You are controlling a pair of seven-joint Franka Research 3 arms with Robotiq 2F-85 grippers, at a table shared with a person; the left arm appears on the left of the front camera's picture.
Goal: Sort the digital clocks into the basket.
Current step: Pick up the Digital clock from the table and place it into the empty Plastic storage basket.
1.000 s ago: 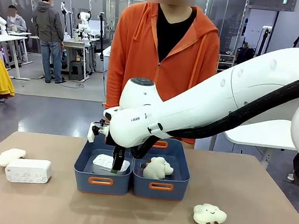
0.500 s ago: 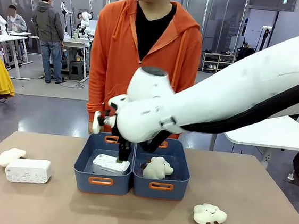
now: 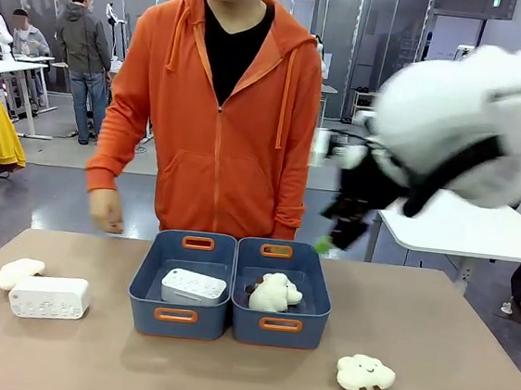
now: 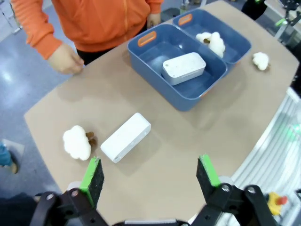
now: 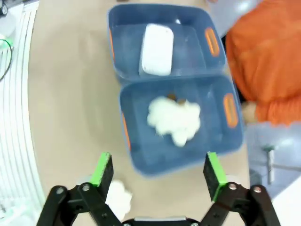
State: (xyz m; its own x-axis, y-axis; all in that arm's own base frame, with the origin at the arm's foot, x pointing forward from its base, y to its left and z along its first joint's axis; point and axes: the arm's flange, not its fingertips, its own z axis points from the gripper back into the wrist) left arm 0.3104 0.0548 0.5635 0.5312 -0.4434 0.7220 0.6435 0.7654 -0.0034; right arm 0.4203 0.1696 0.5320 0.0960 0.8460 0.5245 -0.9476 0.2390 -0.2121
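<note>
On the table, a clock is lying in the basket. We are holding our left gripper and right gripper open, empty.

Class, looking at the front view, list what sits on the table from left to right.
On the table: left plush → loose clock → left bin with a second clock → right bin with a middle plush → right plush.
</note>
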